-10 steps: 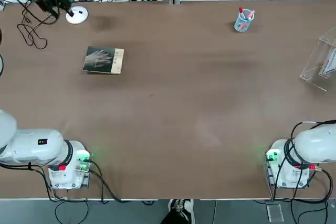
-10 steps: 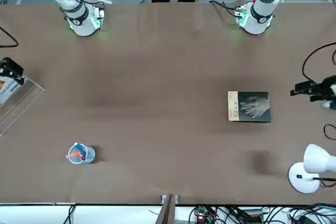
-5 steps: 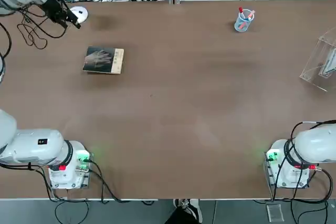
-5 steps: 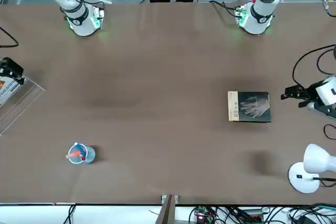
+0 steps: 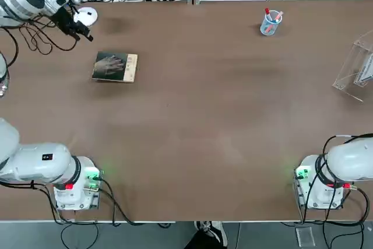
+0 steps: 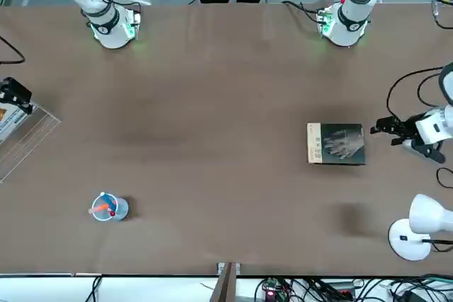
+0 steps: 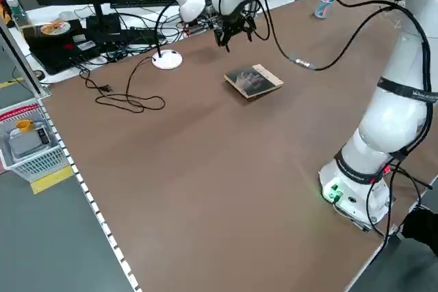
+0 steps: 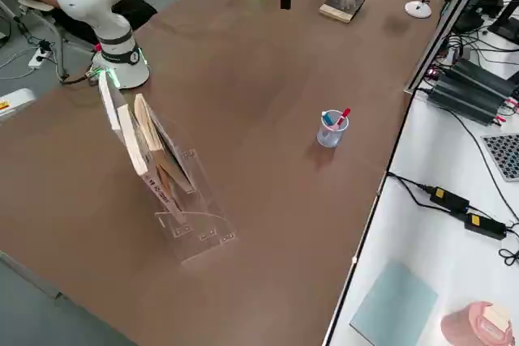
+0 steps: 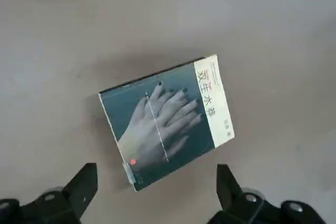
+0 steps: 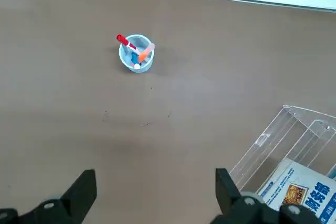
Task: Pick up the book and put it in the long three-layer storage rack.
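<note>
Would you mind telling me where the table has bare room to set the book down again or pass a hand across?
The widest free patch is the middle of the table, bordered by the book, the pen cup and the two arm bases. It is crowded around the lamp and cables near the left end effector, and by the storage rack.

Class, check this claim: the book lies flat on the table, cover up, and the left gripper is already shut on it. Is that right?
Not quite. The book lies flat, cover up, but the left gripper is open and apart from it, as the left wrist view shows.
</note>
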Controlling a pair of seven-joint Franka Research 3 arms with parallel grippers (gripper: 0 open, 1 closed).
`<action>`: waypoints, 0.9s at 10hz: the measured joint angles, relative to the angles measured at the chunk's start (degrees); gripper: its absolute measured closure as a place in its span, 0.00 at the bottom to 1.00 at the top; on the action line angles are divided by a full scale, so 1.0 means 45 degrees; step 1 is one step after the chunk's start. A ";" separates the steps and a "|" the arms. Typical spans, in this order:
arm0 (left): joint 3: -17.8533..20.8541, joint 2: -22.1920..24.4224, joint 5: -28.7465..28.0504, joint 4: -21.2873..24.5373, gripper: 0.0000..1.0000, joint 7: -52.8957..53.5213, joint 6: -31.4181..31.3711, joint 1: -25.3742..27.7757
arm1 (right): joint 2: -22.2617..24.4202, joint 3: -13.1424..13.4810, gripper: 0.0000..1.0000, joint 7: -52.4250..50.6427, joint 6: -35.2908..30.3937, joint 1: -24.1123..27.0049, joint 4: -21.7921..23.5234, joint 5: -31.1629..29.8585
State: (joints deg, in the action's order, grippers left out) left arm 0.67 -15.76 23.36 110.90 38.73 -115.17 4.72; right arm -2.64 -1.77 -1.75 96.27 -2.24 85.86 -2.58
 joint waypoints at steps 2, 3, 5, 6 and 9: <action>0.0003 -0.0584 0.0284 0.0046 0.00 0.0663 -0.0053 0.0191 | 0.0000 0.0000 0.00 0.0000 -0.0001 0.0000 0.0000 0.0000; 0.0002 -0.0875 0.0449 0.0047 0.00 0.0995 -0.0139 0.0266 | 0.0000 0.0000 0.00 -0.0001 -0.0004 0.0000 0.0000 0.0000; 0.0005 -0.1410 0.0857 0.0046 0.00 0.1575 -0.0260 0.0413 | 0.0000 0.0000 0.00 -0.0001 -0.0010 0.0000 0.0001 0.0000; 0.0006 -0.1668 0.1136 0.0045 0.00 0.1875 -0.0292 0.0478 | 0.0000 0.0001 0.00 -0.0001 -0.0014 0.0001 0.0001 0.0000; 0.0005 -0.2401 0.1951 0.0034 0.00 0.2700 -0.0369 0.0639 | 0.0000 0.0002 0.00 -0.0001 -0.0041 0.0002 0.0001 0.0000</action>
State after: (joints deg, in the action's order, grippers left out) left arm 0.69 -26.56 32.14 111.06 50.88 -116.83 7.59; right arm -2.64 -1.76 -1.75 96.08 -2.23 85.87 -2.58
